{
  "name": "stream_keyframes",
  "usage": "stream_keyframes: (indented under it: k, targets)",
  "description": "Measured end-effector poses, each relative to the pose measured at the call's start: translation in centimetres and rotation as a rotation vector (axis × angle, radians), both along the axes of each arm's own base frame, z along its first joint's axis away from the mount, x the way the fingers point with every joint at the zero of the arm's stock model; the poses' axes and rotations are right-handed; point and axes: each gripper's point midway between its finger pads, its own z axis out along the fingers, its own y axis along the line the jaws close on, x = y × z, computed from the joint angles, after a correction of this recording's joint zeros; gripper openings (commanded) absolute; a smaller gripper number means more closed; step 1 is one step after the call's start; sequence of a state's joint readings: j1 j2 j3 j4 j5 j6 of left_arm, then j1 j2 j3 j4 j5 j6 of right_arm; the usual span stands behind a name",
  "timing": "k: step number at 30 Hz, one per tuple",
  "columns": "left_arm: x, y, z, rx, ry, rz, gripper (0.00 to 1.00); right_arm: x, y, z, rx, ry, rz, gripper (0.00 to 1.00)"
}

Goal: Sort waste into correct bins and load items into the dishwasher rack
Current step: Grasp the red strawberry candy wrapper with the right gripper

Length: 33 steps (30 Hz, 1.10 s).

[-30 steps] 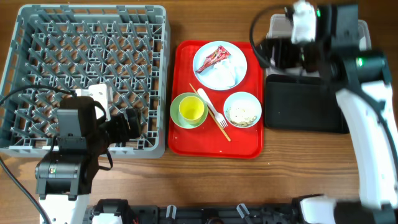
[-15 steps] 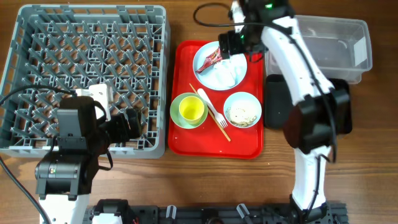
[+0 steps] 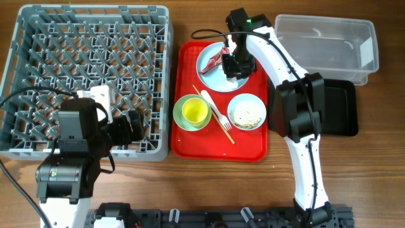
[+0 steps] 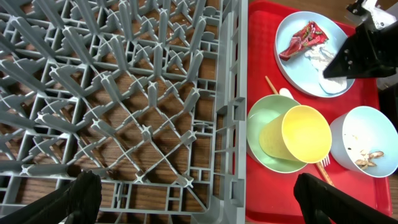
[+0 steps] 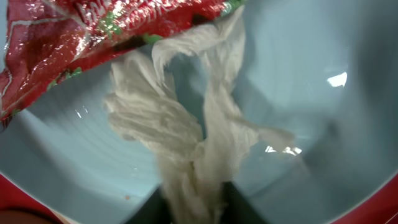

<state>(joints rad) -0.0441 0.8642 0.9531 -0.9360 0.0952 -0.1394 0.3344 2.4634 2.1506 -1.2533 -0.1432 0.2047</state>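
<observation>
1. Grey lattice plastic fills the left side of the table: the dishwasher rack [image 3: 88, 38], its pegs bare. The left gripper [image 4: 196, 180] hangs over the rack's near right corner with its jaws spread wide and nothing between them.
2. The red serving tray [image 3: 190, 142] lies just right of the rack and carries all the tableware.
3. The clear plastic tub [image 3: 323, 38] stands at the far right corner of the table.
4. The black tray [image 3: 338, 107] sits directly in front of the tub, partly hidden by the right arm.
5. The white plate [image 3: 212, 77] rests at the far end of the red tray.
6. The pale green bowl [image 3: 180, 120] is at the tray's near left, with the yellow cup [image 3: 195, 111] inside it.
7. The smaller white bowl [image 3: 256, 101] sits beside it to the right and holds the food scraps [image 3: 245, 117].
8. The red-and-white wrapper [image 5: 93, 31] lies on the plate. The right gripper [image 5: 196, 205] is down beside it, jaws closing on a crumpled white tissue.
9. The fork [image 3: 215, 109] and chopsticks [image 3: 197, 92] lie slanted between the two bowls.
</observation>
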Motion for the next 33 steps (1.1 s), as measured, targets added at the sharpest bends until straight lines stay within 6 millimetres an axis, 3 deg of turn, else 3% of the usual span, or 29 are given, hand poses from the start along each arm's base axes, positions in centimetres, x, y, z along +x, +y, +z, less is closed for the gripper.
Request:
stream_keyframes:
  k: [5, 7, 9, 12, 13, 14, 15, 17, 19, 21, 23, 30, 31, 33]
  targets:
    - [0.0, 0.0, 0.0, 0.0, 0.0, 0.0, 1.0, -0.4, -0.5, 0.2, -0.001, 0.023, -0.033, 0.04]
    - [0.0, 0.0, 0.0, 0.0, 0.0, 0.0, 1.0, 0.3, -1.4, 1.8, 0.011, -0.01, -0.058, 0.04]
    - [0.0, 0.0, 0.0, 0.0, 0.0, 0.0, 1.0, 1.6, -3.0, 5.7, 0.038, -0.099, -0.098, 0.06]
    - [0.0, 0.0, 0.0, 0.0, 0.0, 0.0, 1.0, 3.4, -8.2, 14.5, 0.057, -0.312, -0.202, 0.08]
    - [0.0, 0.0, 0.0, 0.0, 0.0, 0.0, 1.0, 3.6, -10.6, 16.8, 0.042, -0.368, -0.254, 0.22]
    - [0.0, 0.0, 0.0, 0.0, 0.0, 0.0, 1.0, 3.7, -12.8, 18.3, 0.024, -0.403, -0.319, 0.84]
    - [0.0, 0.0, 0.0, 0.0, 0.0, 0.0, 1.0, 3.9, -16.0, 18.9, -0.011, -0.423, -0.397, 1.0]
    - [0.0, 0.0, 0.0, 0.0, 0.0, 0.0, 1.0, 4.5, -17.9, 18.5, -0.009, -0.43, -0.457, 1.0]
    - [0.0, 0.0, 0.0, 0.0, 0.0, 0.0, 1.0, 5.9, -18.4, 19.0, 0.063, -0.474, -0.464, 1.0]
    - [0.0, 0.0, 0.0, 0.0, 0.0, 0.0, 1.0, 6.4, -16.8, 19.5, 0.157, -0.481, -0.436, 1.0]
    - [0.0, 0.0, 0.0, 0.0, 0.001, 0.0, 1.0, 6.4, -14.0, 19.8, 0.228, -0.472, -0.393, 1.0]
    - [0.1, 0.0, -0.2, 0.0, 0.008, 0.0, 1.0, 4.8, -0.8, 19.5, 0.172, -0.497, -0.301, 1.0]
    - [0.2, 0.0, -0.3, 0.001, 0.013, 0.0, 1.0, 4.7, 1.3, 18.9, 0.173, -0.497, -0.301, 1.0]
    - [0.2, 0.0, -0.5, 0.001, 0.021, 0.0, 1.0, 4.6, 3.3, 17.3, 0.168, -0.479, -0.313, 1.0]
